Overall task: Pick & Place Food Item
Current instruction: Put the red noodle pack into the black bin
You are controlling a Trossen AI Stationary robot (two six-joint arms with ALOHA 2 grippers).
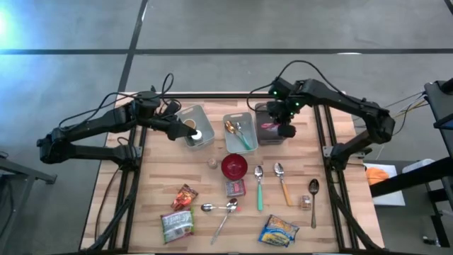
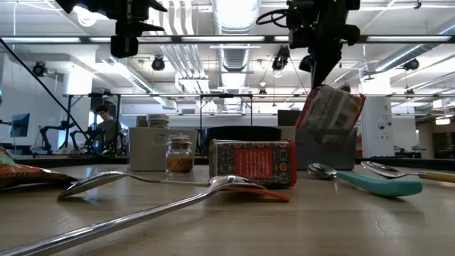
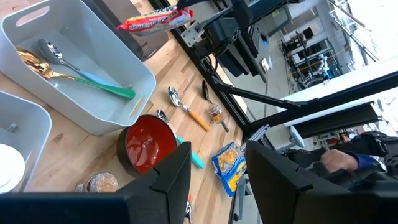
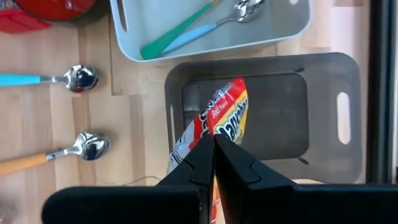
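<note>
High view, right arm: the right gripper hangs over the dark grey bin at the far side of the desk, right of the middle white bin; a red-and-white snack packet shows under it, over the bin

High view, left arm: the left gripper waits at the left white bin, far left of the desk

High view, other food: more packets lie near the front edge, among them a yellow packet, well apart from the bins

Low view: the snack packet hangs tilted from the right gripper's fingers, its lower edge about at the rim of the dark grey bin, still clear of the floor of the bin

Left wrist view: its own fingers stand partly apart with nothing visible between them; the packet shows far off above the dark bin

Right wrist view: the fingers are pressed together on the upper end of the packet, which hangs over the inside of the dark grey bin

Step in hand: the place step, judged well along; the packet is gripped and already over its bin

Next move calls for: a short lowering so the packet settles inside the walls, then parting the fingers and lifting straight up so the wrapper is not dragged out
</note>
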